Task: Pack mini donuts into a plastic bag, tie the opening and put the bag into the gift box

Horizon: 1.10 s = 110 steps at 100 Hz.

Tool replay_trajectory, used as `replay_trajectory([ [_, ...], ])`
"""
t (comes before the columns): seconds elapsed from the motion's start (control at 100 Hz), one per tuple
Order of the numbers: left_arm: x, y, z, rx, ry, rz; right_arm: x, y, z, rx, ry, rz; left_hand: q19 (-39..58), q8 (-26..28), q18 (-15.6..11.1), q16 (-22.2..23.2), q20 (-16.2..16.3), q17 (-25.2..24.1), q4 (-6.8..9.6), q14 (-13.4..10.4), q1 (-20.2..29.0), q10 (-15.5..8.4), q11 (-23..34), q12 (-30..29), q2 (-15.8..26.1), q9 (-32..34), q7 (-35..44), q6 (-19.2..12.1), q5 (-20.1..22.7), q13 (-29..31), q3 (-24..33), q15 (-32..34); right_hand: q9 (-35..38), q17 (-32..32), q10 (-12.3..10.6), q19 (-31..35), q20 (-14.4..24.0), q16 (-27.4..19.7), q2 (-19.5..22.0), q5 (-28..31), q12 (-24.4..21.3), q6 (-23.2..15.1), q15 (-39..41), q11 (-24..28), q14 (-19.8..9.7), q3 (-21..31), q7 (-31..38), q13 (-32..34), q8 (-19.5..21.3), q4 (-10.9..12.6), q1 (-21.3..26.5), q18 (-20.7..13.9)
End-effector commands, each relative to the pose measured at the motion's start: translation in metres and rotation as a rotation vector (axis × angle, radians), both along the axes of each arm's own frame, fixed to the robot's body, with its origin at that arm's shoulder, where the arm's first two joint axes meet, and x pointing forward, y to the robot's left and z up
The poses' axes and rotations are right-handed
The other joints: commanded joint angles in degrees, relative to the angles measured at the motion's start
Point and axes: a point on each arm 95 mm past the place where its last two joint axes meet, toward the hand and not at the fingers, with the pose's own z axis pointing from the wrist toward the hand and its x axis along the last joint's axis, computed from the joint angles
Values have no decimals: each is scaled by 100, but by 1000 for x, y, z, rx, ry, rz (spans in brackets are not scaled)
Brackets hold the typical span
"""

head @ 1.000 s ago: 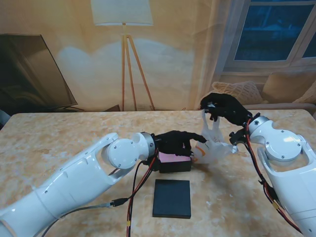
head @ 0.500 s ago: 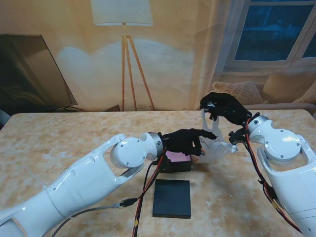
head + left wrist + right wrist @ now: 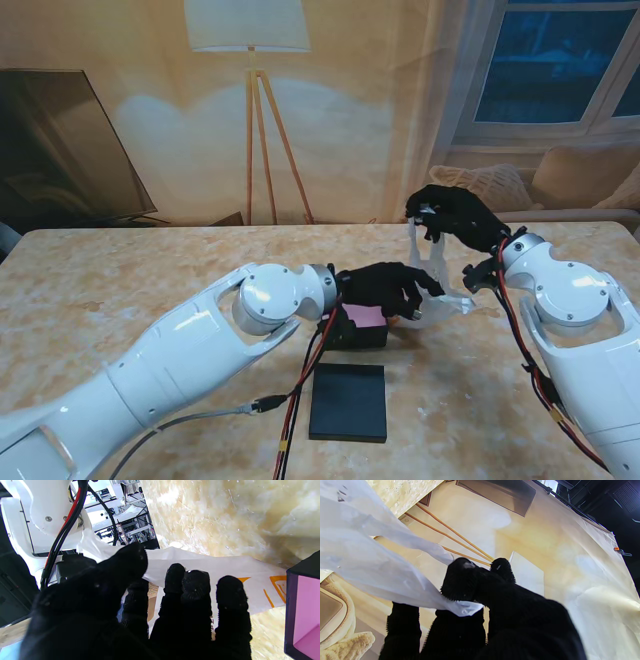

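Right hand (image 3: 452, 217) is pinching the translucent white plastic bag (image 3: 432, 282) up by its mouth | left hand (image 3: 392, 290), fingers curled, is reaching in beside the open black pink-lined gift box (image 3: 357, 325) | donuts unseen; tying, boxing are remaining.

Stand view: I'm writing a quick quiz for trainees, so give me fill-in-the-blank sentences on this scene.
1. The right hand pinches the ____ by its top edge.
2. The box has a ____ lining.
3. The flat black lid lies ____ to me than the box.
4. The left hand is outside the ____.

Answers: bag; pink; nearer; bag
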Motion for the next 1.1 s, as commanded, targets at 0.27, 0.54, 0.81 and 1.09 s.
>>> replay_trajectory([
  [0.27, -6, 3, 5, -11, 35, -13, -5, 0, -1, -20, 1, 7, -391, 1703, -70, 322, 50, -322, -411, -80, -132, 54, -38, -29, -1011, -418, 2002, 383, 416, -344, 484, -1, 404, 29, -489, 116, -35, 39, 146, 4, 28, -35, 13, 393, -266, 362, -55, 129, -39, 153, 341, -155],
  [0.54, -13, 9, 6, -16, 33, -11, -12, -10, 1, -88, -37, 5, -664, 2665, 25, 302, -1, -533, -627, 47, -479, 92, -129, -82, -1350, -458, 3068, 414, 272, -444, 667, -144, 423, 44, -449, 147, -2, 46, 113, 40, 47, -4, 41, 383, -244, 398, -82, 147, -49, 152, 341, -153],
  [0.81, -16, 15, 7, 7, 17, 87, -17, -18, -4, -150, -14, 16, -513, 3209, 154, 119, 34, -416, -541, 214, 441, 62, 61, -77, -514, -120, 4354, 490, 279, -161, -680, -54, 483, 51, -373, 202, 49, 66, 52, 144, 76, 42, 124, 381, -187, 436, -119, 169, -54, 148, 363, -129],
  [1.09, -8, 24, 16, 32, -4, 220, -23, -30, -4, -197, -16, 52, -299, 3540, 289, -295, -65, -176, -282, 419, 1088, 152, -327, 416, 194, 444, 4664, 697, 127, 190, -1522, -132, 568, 86, -337, 277, 133, 135, 7, 311, 194, 51, 313, 383, -168, 536, -101, 222, 20, 206, 335, -124],
])
